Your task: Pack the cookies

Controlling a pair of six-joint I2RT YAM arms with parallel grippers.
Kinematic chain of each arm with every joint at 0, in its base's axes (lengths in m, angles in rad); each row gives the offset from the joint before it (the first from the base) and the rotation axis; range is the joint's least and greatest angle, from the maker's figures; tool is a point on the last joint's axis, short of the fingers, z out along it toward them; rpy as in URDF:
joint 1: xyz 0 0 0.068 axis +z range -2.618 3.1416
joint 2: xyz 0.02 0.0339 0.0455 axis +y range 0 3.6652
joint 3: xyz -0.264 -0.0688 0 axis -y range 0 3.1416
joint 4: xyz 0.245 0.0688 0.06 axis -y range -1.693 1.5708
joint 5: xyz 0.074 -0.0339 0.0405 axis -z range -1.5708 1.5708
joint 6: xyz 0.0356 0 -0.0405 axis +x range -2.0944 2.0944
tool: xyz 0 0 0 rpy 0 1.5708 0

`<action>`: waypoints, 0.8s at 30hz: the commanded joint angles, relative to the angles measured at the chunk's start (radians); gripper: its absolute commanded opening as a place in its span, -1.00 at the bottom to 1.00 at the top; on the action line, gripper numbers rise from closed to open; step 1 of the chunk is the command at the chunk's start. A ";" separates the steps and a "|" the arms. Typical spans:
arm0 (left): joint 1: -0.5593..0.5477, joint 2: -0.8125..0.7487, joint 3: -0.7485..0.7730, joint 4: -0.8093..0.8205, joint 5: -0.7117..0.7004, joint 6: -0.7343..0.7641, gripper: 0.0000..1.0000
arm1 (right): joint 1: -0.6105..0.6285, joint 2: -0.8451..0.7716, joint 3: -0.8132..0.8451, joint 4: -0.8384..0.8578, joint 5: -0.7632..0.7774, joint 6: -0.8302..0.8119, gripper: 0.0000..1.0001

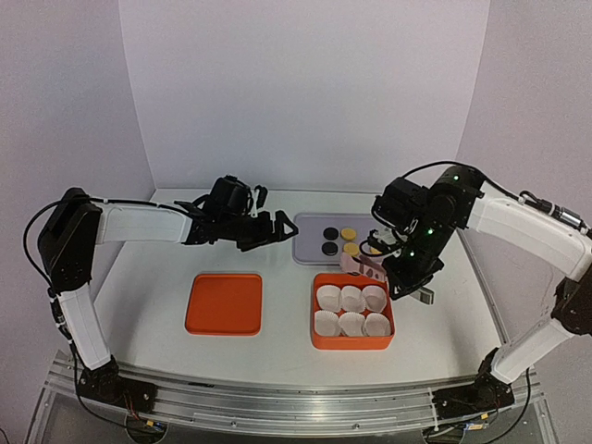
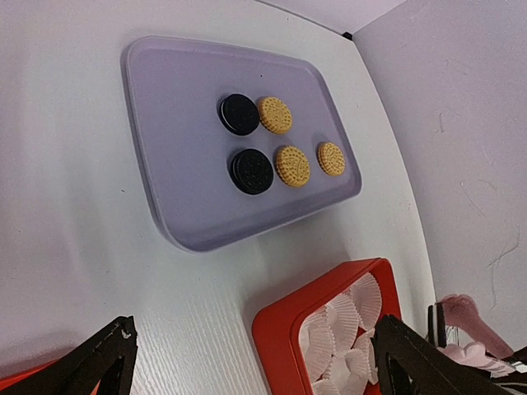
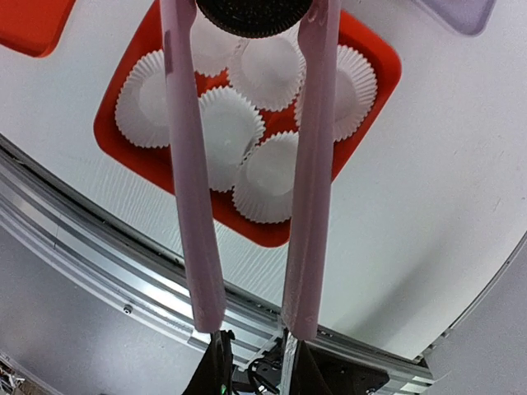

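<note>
Our right jaws clamp the tongs (image 3: pixel 309 164), pinching a dark cookie (image 3: pixel 254 16) right above the box (image 3: pixel 263 234), ready to drop into a cup (image 3: pixel 230 123). Left jaws hang wide. Five cookies (image 2: pixel 292 165) wait on the tray (image 2: pixel 189 206) just behind the box.

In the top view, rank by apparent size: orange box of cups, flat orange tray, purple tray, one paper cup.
1. Orange box.
2. Flat orange tray, nearly the same.
3. Purple tray, though the right arm hides part, so unsure.
4. Paper cup.
</note>
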 commanded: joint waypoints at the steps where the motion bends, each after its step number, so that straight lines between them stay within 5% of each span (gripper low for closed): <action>1: -0.022 0.036 0.054 0.028 0.071 0.051 0.99 | 0.024 -0.046 -0.045 -0.397 -0.053 0.129 -0.95; 24: -0.081 0.116 0.088 -0.007 0.115 0.037 0.99 | 0.030 -0.133 -0.269 -0.522 -0.216 0.199 -0.99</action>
